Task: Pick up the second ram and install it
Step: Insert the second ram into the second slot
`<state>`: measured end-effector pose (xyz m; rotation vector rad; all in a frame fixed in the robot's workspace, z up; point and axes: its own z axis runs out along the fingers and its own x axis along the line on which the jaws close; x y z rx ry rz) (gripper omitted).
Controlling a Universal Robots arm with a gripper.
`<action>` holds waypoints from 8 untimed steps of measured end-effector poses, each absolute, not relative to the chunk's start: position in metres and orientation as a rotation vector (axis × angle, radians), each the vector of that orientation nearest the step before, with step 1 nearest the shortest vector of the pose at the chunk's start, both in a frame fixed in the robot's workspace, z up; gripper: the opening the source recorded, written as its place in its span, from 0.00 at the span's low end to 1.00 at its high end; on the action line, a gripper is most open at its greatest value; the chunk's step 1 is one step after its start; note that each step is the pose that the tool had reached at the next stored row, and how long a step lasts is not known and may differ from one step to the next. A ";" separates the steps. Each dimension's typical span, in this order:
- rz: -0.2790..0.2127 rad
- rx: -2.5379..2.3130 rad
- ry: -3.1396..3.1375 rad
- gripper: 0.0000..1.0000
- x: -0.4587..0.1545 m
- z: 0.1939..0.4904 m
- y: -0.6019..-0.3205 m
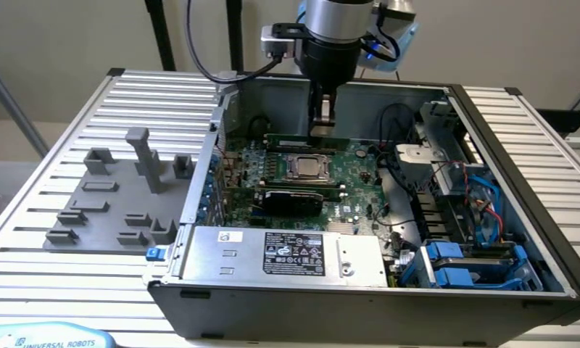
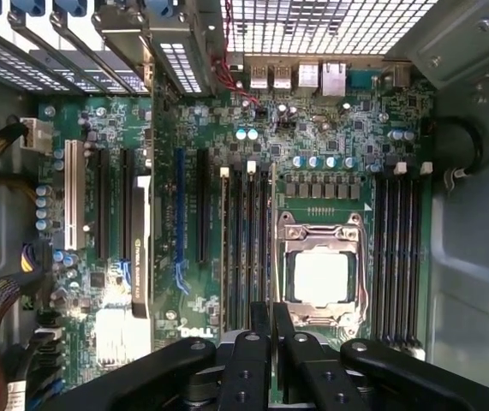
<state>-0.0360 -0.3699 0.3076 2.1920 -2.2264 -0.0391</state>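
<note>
Fingers [image 1: 320,116] clamped on top of the second ram [image 1: 290,138], upright just behind the CPU socket [image 1: 307,168] at exterior view's upper centre; best keep it level and press straight down.

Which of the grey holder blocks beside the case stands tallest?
The slim post on the grey base plate; it rises well above the low squat blocks around it.

It was probably a robotics lab: an opened PC tower [image 1: 300,308] lay on a slatted aluminium bench [image 1: 72,286], with grey fixture blocks [image 1: 106,210] at frame left and a robot arm [image 1: 330,29] at upper centre.
</note>
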 end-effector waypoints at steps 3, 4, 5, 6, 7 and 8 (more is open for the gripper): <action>-0.039 2.192 -2.227 0.13 -0.036 0.302 -0.370; -0.039 2.192 -2.227 0.13 -0.036 0.300 -0.370; -0.039 2.192 -2.226 0.13 -0.036 0.299 -0.370; -0.039 2.192 -2.227 0.13 -0.036 0.297 -0.370; -0.039 2.192 -2.227 0.13 -0.036 0.295 -0.370; -0.039 2.192 -2.227 0.13 -0.036 0.293 -0.370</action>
